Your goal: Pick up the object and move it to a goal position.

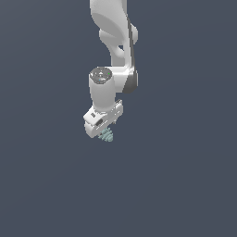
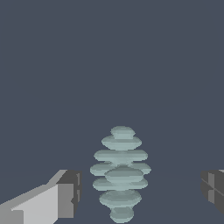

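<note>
Wrist view only: fingers point(image 2: 70, 192) clear of object point(image 2: 120, 173)

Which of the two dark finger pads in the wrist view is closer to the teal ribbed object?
The pad with the pale grey body attached is closer to the ribbed object; the other pad, at the picture's edge, has a wider gap.

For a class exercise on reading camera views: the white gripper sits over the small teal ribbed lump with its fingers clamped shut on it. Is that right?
Not quite. The gripper does sit over the teal ribbed lump, but its fingers are open, not clamped. The wrist view shows a clear gap between the lump and the finger on each side. The exterior view agrees on the placing.
</note>
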